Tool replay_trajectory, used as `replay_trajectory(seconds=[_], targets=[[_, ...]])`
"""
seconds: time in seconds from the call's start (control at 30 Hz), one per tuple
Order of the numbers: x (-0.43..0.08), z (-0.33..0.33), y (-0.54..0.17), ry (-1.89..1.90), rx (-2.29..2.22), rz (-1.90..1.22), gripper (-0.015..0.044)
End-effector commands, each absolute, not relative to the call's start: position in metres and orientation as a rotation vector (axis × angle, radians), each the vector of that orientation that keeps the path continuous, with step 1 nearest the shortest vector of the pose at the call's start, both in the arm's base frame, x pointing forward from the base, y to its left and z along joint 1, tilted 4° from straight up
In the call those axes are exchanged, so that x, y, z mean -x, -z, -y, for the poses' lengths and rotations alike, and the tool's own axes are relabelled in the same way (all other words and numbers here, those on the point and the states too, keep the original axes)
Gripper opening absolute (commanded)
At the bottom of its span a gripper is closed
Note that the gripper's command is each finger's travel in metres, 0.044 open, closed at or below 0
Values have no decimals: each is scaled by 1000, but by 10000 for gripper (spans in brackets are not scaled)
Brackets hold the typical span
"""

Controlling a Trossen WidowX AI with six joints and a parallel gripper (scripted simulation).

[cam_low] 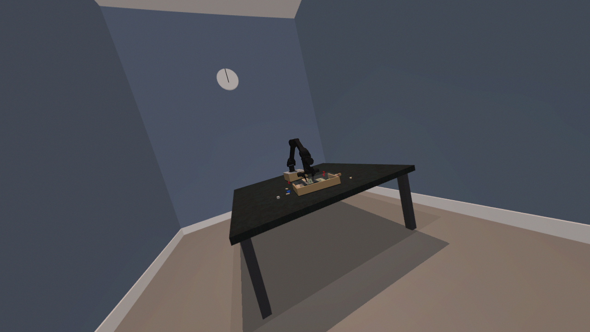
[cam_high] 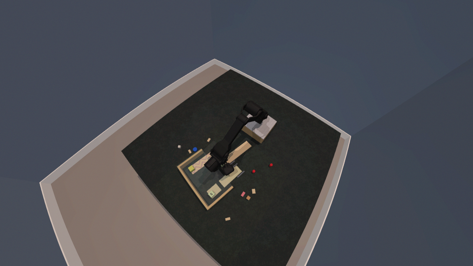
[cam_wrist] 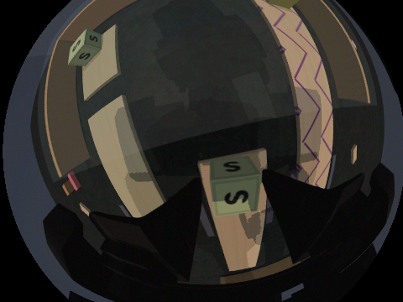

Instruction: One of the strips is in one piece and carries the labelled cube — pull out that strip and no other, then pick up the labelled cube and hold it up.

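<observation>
My gripper is open, its fingertips on either side of a green cube lettered S. That cube stands on a plain tan strip, near its end inside the wooden frame; the strip sticks out towards the arm's base. A pale strip in two pieces, one short and one long, has a gap between them; another green S cube sits on the short piece. A zigzag-patterned strip carries a yellow cube. The arm hides the gripped area from above.
The arm's base block stands beyond the tan strip's outer end. Two red pegs stand outside the frame's open side. A blue disc and several small blocks lie around the frame. Short grey rails flank the strips.
</observation>
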State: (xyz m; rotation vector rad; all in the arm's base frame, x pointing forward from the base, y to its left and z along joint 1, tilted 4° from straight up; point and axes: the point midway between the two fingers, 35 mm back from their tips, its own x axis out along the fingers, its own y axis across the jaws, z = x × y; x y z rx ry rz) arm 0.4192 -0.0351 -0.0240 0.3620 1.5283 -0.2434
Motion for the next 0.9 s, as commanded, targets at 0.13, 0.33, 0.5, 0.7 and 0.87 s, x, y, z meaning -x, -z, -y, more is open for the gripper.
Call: replay_trajectory(seconds=[0.13,0.33,0.5,0.7,0.87], targets=[[-419,35,23,243,-362,-1527,125],[-419,35,23,243,-362,-1527,65],[-411,35,16,243,-363,-1528,0],[-388,34,0,244,-365,-1530,0],[-368,33,-11,250,-370,-1533,0]])
